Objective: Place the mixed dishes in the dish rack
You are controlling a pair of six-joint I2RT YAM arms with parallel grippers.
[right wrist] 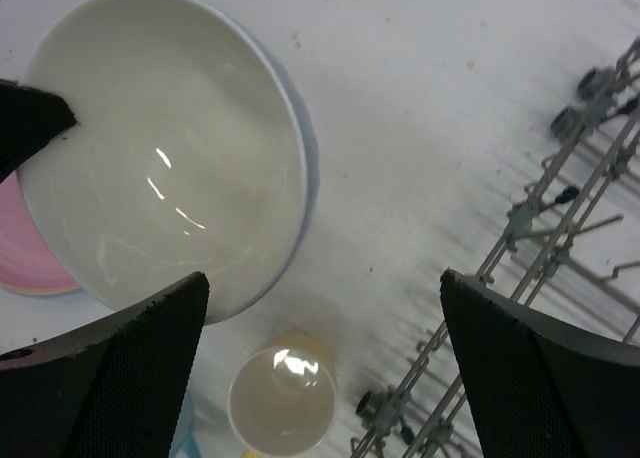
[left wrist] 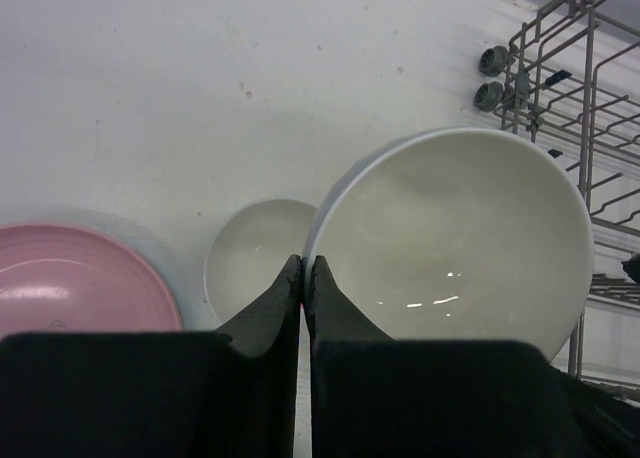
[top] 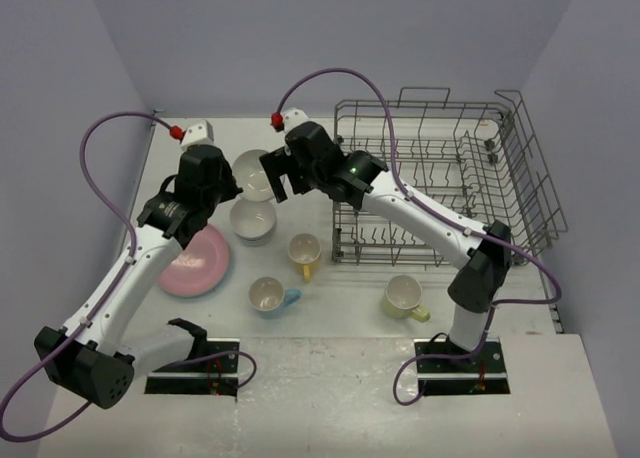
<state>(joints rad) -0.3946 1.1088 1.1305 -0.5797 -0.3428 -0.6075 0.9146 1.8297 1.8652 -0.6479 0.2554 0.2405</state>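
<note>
I see left gripper [left wrist: 303, 265] shut tight, pinching rim of white bowl [left wrist: 460, 228], just left of dish rack [top: 440, 178]. Right gripper [right wrist: 322, 278] wide open, holding nothing, also just left of dish rack.

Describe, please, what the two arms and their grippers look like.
The left arm and right arm share white links and black joints. A purple cable loops over each to a red connector. A green light glows on the right wrist. Left gripper and right gripper have black fingers.
</note>
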